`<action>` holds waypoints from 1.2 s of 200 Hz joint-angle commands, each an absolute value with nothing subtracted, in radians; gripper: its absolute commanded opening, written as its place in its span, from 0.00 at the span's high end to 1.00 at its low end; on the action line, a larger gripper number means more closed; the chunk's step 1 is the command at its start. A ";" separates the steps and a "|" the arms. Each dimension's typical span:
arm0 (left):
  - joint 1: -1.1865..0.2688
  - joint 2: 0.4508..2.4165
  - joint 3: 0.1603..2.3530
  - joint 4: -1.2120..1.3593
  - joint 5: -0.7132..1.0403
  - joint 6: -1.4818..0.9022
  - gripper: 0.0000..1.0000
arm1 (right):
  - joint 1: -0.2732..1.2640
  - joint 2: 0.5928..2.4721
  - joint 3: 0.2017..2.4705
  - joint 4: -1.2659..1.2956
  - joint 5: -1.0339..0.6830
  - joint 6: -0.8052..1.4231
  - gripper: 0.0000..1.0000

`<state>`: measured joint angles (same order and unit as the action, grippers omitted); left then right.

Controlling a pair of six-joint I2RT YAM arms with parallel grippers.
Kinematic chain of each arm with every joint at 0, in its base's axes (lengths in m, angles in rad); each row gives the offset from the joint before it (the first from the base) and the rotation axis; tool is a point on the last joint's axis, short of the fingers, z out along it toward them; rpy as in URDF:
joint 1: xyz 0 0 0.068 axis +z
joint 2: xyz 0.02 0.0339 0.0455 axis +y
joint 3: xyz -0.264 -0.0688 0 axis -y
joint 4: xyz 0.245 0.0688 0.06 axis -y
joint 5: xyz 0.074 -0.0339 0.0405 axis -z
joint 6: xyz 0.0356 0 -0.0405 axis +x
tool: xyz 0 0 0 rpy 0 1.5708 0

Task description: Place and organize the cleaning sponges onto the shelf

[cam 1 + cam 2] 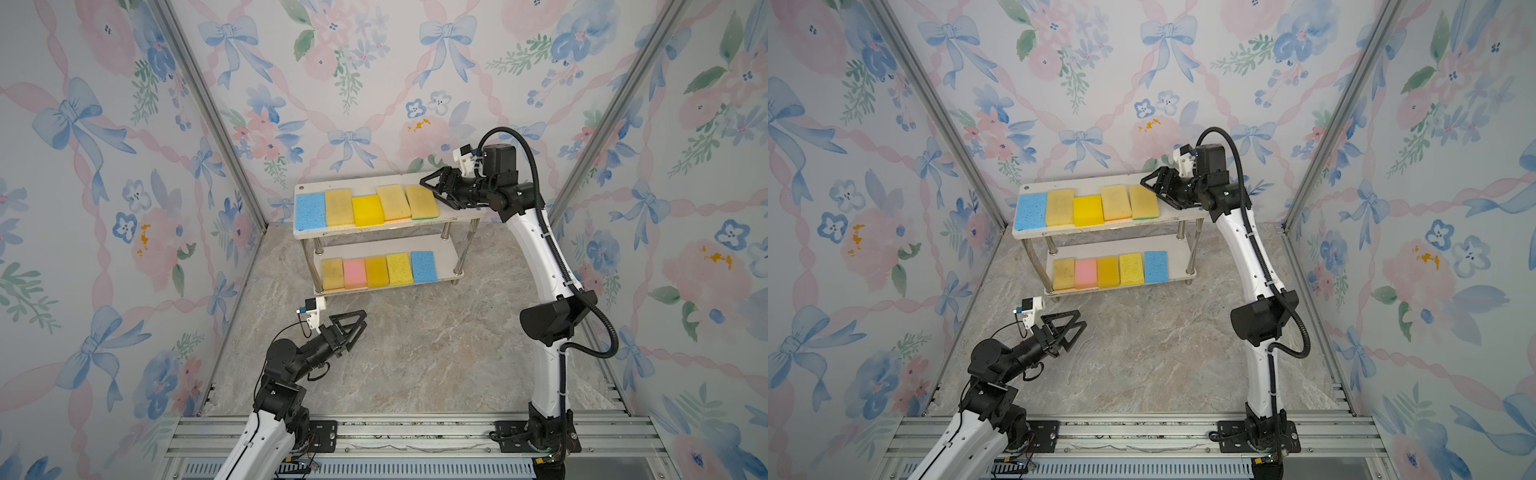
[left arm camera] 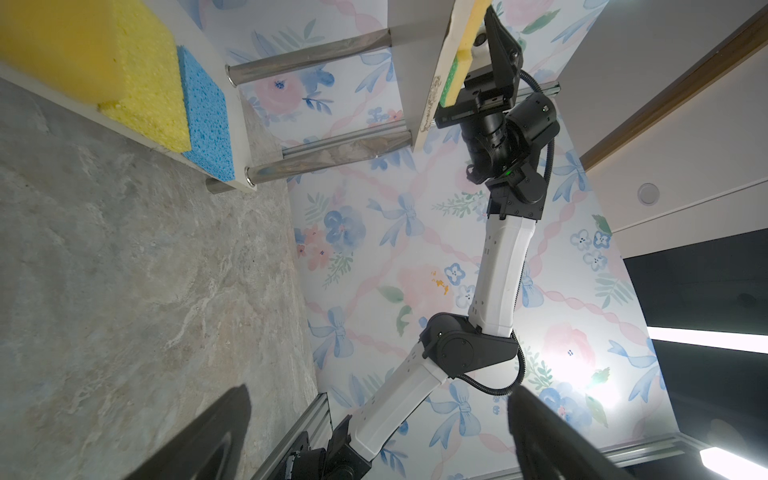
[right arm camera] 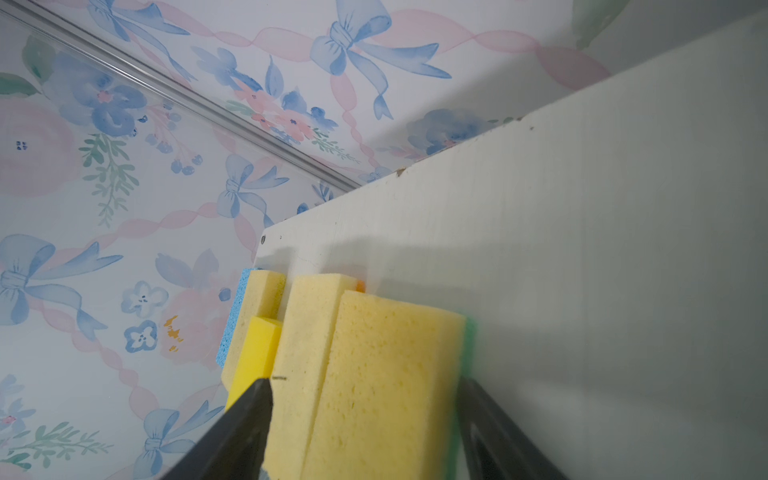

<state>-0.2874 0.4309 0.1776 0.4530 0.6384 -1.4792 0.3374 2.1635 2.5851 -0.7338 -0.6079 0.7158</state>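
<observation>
Yellow sponge (image 3: 307, 340) touches green-backed sponge (image 3: 390, 374) between parted right jaws

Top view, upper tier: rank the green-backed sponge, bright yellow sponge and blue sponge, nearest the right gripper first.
1. green-backed sponge, right end, at the right gripper
2. bright yellow sponge, middle
3. blue sponge, left end

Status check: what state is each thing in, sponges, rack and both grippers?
Two-tier white-board rack with chrome legs: upright.
Top row of five flat rectangular sponges: lying flat, side by side, unevenly aligned.
Bottom row of five sponges: flat, in a neat row.
Yellow sponge with green backing: resting flat, rightmost on top.
Left gripper: open, empty.
Right gripper: open, straddling that sponge's end.
</observation>
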 commanded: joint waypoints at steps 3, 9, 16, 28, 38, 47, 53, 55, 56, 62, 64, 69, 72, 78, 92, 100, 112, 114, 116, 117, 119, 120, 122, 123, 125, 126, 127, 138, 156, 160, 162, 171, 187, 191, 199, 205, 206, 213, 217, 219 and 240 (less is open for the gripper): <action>-0.281 0.416 0.160 0.442 0.663 -1.479 0.02 | 0.345 2.190 2.611 -0.721 -0.620 0.734 0.27; -0.281 0.415 0.160 0.442 0.664 -1.479 0.02 | 0.342 2.187 2.611 -0.723 -0.614 0.733 0.27; -0.280 0.414 0.160 0.442 0.666 -1.479 0.02 | 0.339 2.183 2.609 -0.726 -0.608 0.728 0.27; -0.279 0.414 0.160 0.441 0.666 -1.476 0.02 | 0.332 2.173 2.606 -0.730 -0.599 0.717 0.27; -0.279 0.414 0.160 0.439 0.667 -1.474 0.02 | 0.324 2.162 2.604 -0.732 -0.595 0.708 0.27; -0.279 0.416 0.160 0.438 0.666 -1.473 0.02 | 0.319 2.153 2.602 -0.736 -0.592 0.702 0.27; -0.279 0.415 0.161 0.438 0.666 -1.473 0.02 | 0.313 2.147 2.601 -0.736 -0.593 0.698 0.27; -0.279 0.415 0.161 0.437 0.666 -1.473 0.02 | 0.311 2.146 2.600 -0.736 -0.594 0.698 0.26; -0.279 0.416 0.163 0.437 0.666 -1.473 0.02 | 0.310 2.145 2.600 -0.736 -0.595 0.697 0.26; -0.278 0.416 0.165 0.437 0.667 -1.473 0.02 | 0.303 2.140 2.599 -0.738 -0.601 0.696 0.26; -0.278 0.415 0.165 0.437 0.667 -1.473 0.02 | 0.302 2.139 2.599 -0.738 -0.604 0.695 0.26; -0.278 0.414 0.167 0.438 0.666 -1.473 0.02 | 0.297 2.135 2.600 -0.740 -0.608 0.694 0.26; -0.278 0.412 0.169 0.437 0.667 -1.474 0.02 | 0.293 2.134 2.600 -0.742 -0.611 0.693 0.26; -0.276 0.410 0.170 0.436 0.668 -1.473 0.02 | 0.288 2.128 2.600 -0.745 -0.614 0.690 0.26; -0.274 0.397 0.176 0.432 0.668 -1.474 0.02 | 0.272 2.110 2.599 -0.757 -0.621 0.680 0.25; -0.272 0.392 0.175 0.431 0.668 -1.473 0.02 | 0.259 2.095 2.594 -0.763 -0.626 0.676 0.25; -0.269 0.384 0.173 0.431 0.669 -1.473 0.02 | 0.242 2.070 2.576 -0.764 -0.631 0.671 0.24; -0.268 0.384 0.173 0.430 0.670 -1.472 0.02 | 0.237 2.065 2.573 -0.764 -0.633 0.670 0.24; -0.268 0.382 0.173 0.430 0.669 -1.471 0.02 | 0.234 2.060 2.569 -0.764 -0.635 0.668 0.24; -0.268 0.381 0.172 0.430 0.669 -1.471 0.02 | 0.235 2.058 2.567 -0.764 -0.636 0.668 0.24; -0.268 0.381 0.172 0.430 0.669 -1.471 0.02 | 0.232 2.053 2.562 -0.764 -0.637 0.665 0.23; -0.268 0.380 0.172 0.430 0.669 -1.471 0.02 | 0.230 2.051 2.559 -0.764 -0.638 0.665 0.23; -0.267 0.379 0.173 0.430 0.670 -1.472 0.02 | 0.228 2.046 2.556 -0.765 -0.639 0.663 0.23; -0.266 0.378 0.172 0.430 0.669 -1.471 0.02 | 0.227 2.044 2.553 -0.765 -0.639 0.661 0.23; -0.267 0.378 0.172 0.430 0.669 -1.470 0.02 | 0.224 2.038 2.550 -0.766 -0.641 0.660 0.23; -0.267 0.377 0.172 0.430 0.669 -1.471 0.02 | 0.223 2.036 2.547 -0.767 -0.642 0.659 0.23; -0.267 0.377 0.172 0.430 0.670 -1.470 0.02 | 0.222 2.034 2.545 -0.767 -0.642 0.658 0.23; -0.265 0.374 0.174 0.429 0.672 -1.466 0.02 | 0.209 2.008 2.521 -0.772 -0.651 0.645 0.22; -0.264 0.373 0.178 0.425 0.675 -1.454 0.02 | 0.186 1.966 2.477 -0.778 -0.672 0.635 0.21; -0.263 0.373 0.180 0.422 0.675 -1.452 0.02 | 0.179 1.957 2.467 -0.780 -0.678 0.634 0.20; -0.262 0.373 0.181 0.420 0.675 -1.449 0.02 | 0.176 1.953 2.462 -0.780 -0.680 0.633 0.20; -0.262 0.373 0.187 0.411 0.676 -1.438 0.02 | 0.162 1.930 2.438 -0.784 -0.688 0.631 0.20; -0.262 0.375 0.206 0.373 0.672 -1.401 0.02 | 0.138 1.885 2.403 -0.811 -0.691 0.589 0.19; -0.262 0.376 0.211 0.355 0.669 -1.389 0.02 | 0.133 1.875 2.392 -0.818 -0.690 0.582 0.19; -0.262 0.377 0.227 0.323 0.662 -1.360 0.02 | 0.123 1.845 2.364 -0.824 -0.689 0.572 0.18; -0.262 0.378 0.239 0.300 0.660 -1.338 0.02 | 0.116 1.820 2.335 -0.820 -0.688 0.565 0.18; -0.262 0.379 0.241 0.297 0.660 -1.336 0.02 | 0.115 1.817 2.330 -0.819 -0.689 0.564 0.18; -0.261 0.382 0.251 0.279 0.655 -1.320 0.02 | 0.108 1.784 2.281 -0.806 -0.689 0.561 0.18; -0.262 0.383 0.256 0.273 0.656 -1.315 0.02 | 0.105 1.764 2.253 -0.794 -0.689 0.560 0.18; -0.261 0.384 0.257 0.271 0.655 -1.312 0.02 | 0.103 1.753 2.238 -0.788 -0.689 0.561 0.18; -0.261 0.391 0.283 0.224 0.633 -1.284 0.02 | 0.087 1.627 2.063 -0.708 -0.689 0.569 0.16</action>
<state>-0.2676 0.3832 0.2337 0.2932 0.6518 -1.3678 0.1040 1.7473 2.2066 -0.7658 -0.6701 0.5900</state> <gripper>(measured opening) 0.979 0.833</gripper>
